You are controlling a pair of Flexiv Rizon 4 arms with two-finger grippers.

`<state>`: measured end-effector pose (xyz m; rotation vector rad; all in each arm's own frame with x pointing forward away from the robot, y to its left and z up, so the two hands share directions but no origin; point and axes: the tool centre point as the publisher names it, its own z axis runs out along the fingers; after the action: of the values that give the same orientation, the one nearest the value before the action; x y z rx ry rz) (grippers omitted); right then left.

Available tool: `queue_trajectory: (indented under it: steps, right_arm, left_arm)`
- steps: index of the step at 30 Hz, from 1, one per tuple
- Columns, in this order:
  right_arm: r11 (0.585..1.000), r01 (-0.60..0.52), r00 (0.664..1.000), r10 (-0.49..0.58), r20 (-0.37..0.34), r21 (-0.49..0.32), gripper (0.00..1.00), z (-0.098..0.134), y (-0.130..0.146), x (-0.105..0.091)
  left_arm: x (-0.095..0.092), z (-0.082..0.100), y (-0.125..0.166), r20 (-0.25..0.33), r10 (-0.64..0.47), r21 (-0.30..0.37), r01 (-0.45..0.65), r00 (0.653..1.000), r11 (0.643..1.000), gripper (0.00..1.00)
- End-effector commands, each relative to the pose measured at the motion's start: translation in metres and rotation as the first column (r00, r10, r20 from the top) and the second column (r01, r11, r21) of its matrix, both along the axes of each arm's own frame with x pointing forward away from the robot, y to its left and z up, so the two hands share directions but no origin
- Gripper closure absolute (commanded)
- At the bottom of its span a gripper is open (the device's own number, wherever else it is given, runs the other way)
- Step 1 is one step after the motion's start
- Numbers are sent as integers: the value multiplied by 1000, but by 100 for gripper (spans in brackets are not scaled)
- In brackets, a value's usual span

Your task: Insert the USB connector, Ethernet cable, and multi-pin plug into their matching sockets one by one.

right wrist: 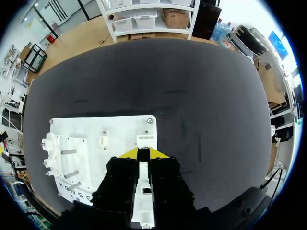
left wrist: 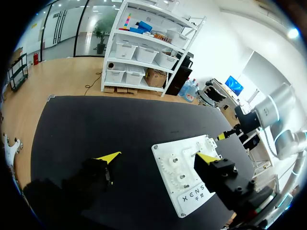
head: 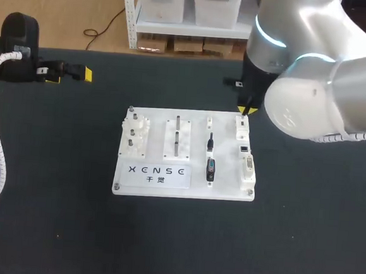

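Right gripper (right wrist: 142, 154) is hovering, pinched together.
Your left gripper (left wrist: 157, 156) is gaping empty; black USB connector (head: 210, 170) is held in right gripper above white plastic board (head: 226, 190).

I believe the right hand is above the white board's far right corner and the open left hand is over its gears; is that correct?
Not quite. The head view shows the open left hand off the white board, over the table's far left, well away from the gears. The right hand is indeed above the board's far right corner.
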<state>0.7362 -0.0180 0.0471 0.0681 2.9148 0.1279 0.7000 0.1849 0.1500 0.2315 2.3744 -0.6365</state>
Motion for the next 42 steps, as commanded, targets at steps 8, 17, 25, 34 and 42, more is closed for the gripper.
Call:
queue_trajectory:
  steps: [8,17,25,34,42]
  right_arm:
    - [1000,-2,1000,2,-12,-17,100,-10,-2,-4]
    - [1000,7,1000,-7,-20,-21,100,-14,-5,-2]
    - [1000,7,1000,-8,-14,-16,100,-13,-2,2]
    - [1000,1,1000,-2,-16,-15,100,-15,0,4]
    - [1000,1,1000,-1,-18,-12,100,-16,1,3]
  left_arm:
    - [0,0,0,0,0,0,0,1000,1000,0]
    - [0,0,0,0,0,0,0,1000,1000,0]
    - [0,0,0,0,0,0,0,1000,1000,0]
    - [0,0,0,0,0,0,0,1000,1000,0]
    - [0,0,0,0,0,0,0,1000,1000,0]
